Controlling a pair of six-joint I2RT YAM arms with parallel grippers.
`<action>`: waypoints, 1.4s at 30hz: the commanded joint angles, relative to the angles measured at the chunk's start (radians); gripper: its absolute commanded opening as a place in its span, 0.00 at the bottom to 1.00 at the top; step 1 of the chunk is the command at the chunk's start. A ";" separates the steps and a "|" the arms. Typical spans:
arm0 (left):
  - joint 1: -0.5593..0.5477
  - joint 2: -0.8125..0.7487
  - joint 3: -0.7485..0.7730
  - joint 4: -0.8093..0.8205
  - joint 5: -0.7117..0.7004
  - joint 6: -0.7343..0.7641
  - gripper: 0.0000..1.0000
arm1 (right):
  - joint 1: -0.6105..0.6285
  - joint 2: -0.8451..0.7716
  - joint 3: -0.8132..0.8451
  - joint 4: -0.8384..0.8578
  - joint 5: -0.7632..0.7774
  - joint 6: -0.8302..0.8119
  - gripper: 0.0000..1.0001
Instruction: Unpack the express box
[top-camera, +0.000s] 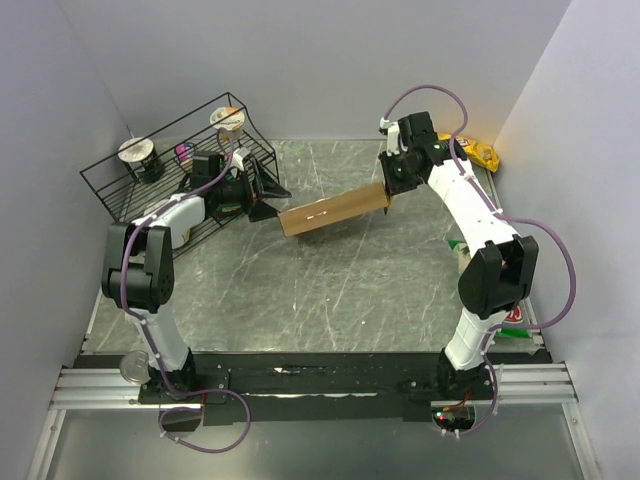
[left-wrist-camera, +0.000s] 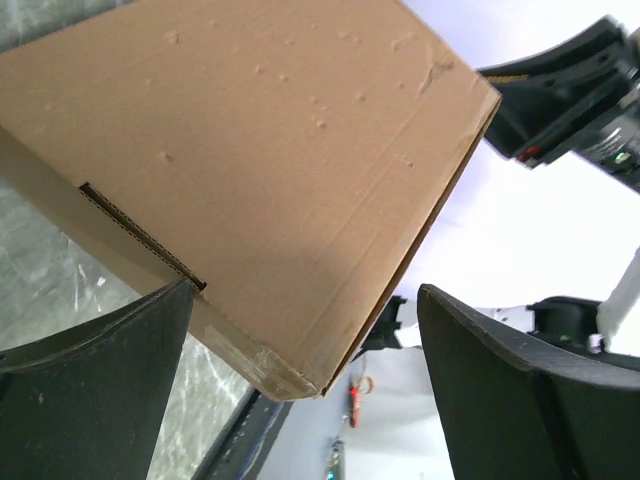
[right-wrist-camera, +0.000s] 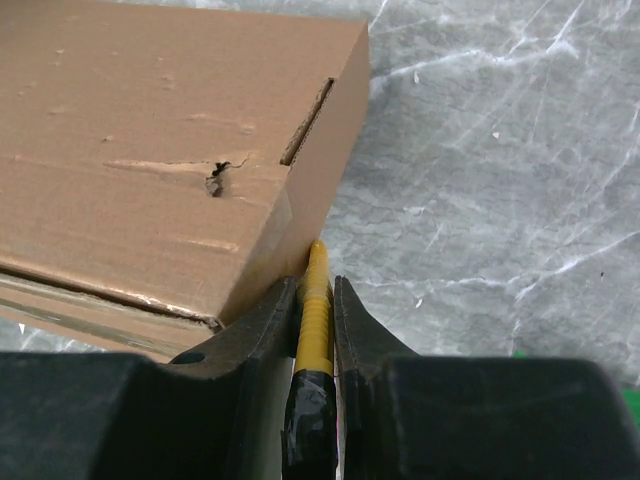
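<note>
The express box (top-camera: 335, 210) spanned the middle of the marble table (right-wrist-camera: 500, 150), between both arms. Left gripper (left-wrist-camera: 305, 290) spread wide around one box corner, contact unclear. Right gripper (right-wrist-camera: 316, 284) clenched a yellow tool (right-wrist-camera: 313, 320), its tip visible against the box edge.

The express box (top-camera: 335, 210) is matt, dimpled brown corrugated cardboard with glossy clear tape on one edge, the worktop (top-camera: 330, 300) smooth, grey-veined and stone-like, the yellow tool (right-wrist-camera: 314, 300) ribbed and black-taped.
</note>
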 joint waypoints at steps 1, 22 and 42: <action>-0.037 0.031 0.092 0.117 0.120 -0.101 0.98 | 0.033 0.007 0.031 0.036 -0.186 0.067 0.00; -0.047 0.176 0.257 0.172 0.160 -0.262 0.96 | 0.015 0.012 -0.012 -0.011 -0.393 0.190 0.00; -0.089 0.380 0.504 0.091 0.053 -0.108 0.99 | -0.106 0.171 0.077 0.015 -0.467 0.227 0.00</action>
